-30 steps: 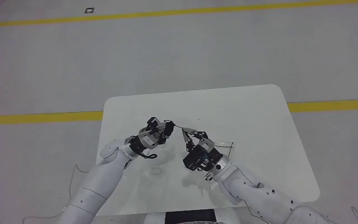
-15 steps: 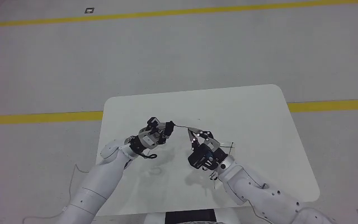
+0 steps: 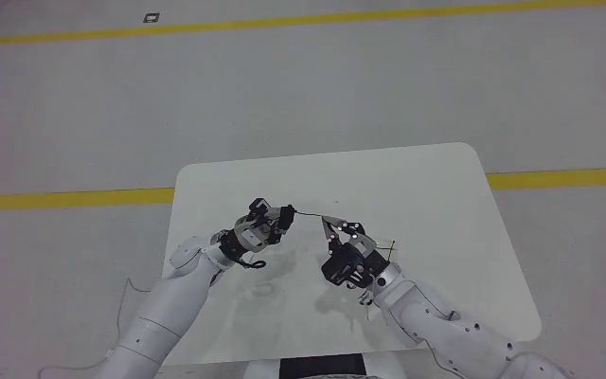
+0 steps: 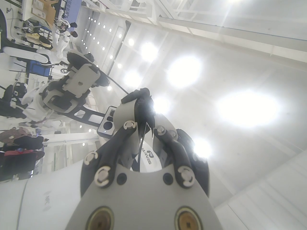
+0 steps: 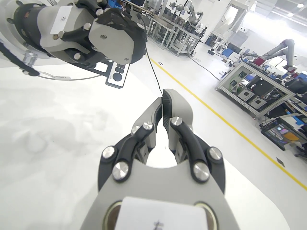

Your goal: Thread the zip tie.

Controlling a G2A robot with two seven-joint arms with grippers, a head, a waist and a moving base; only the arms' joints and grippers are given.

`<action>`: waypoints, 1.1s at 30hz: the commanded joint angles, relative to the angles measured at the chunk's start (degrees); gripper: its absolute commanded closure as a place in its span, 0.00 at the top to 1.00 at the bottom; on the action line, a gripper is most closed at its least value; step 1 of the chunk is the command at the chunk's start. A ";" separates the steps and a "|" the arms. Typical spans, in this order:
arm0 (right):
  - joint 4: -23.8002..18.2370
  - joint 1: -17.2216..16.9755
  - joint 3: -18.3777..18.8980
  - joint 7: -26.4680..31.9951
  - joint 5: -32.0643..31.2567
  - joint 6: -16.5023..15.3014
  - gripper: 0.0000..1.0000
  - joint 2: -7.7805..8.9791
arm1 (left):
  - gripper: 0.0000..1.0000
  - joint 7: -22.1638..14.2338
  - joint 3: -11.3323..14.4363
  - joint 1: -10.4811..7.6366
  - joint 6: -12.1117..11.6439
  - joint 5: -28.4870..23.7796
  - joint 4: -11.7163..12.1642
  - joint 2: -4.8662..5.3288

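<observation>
- Left gripper (image 3: 281, 216) is clamped tight on the zip tie (image 3: 305, 214) — held over the middle of the white table (image 3: 426, 180).
- Right gripper (image 3: 328, 225) pinches the tie's other end — the strap runs straight between them.

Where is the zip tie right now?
In the top view, the zip tie stretches between the left gripper and the right gripper, above the middle of the white table.

Top view: overhead, well above, looking down on the table (image 3: 426, 180). Left wrist view: close behind the left gripper (image 4: 144, 104), facing the ceiling (image 4: 239, 37). Right wrist view: close behind the right gripper (image 5: 162, 99), facing across the table. All 3 share both grippers and the zip tie (image 3: 308, 214).
</observation>
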 commanded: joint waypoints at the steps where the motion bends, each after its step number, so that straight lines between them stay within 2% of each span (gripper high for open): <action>1: -0.04 -0.06 0.00 0.10 0.00 0.08 0.00 0.13 | 0.00 0.00 0.00 0.00 0.00 0.00 0.00 0.00; 21: -0.01 -0.80 0.62 0.80 0.00 0.67 0.00 1.10 | 0.00 0.00 0.00 0.00 0.00 0.00 0.00 0.00; 33: -0.18 -2.26 2.48 0.72 0.00 1.05 0.00 1.61 | 0.00 0.00 0.00 0.00 0.00 0.00 0.00 0.00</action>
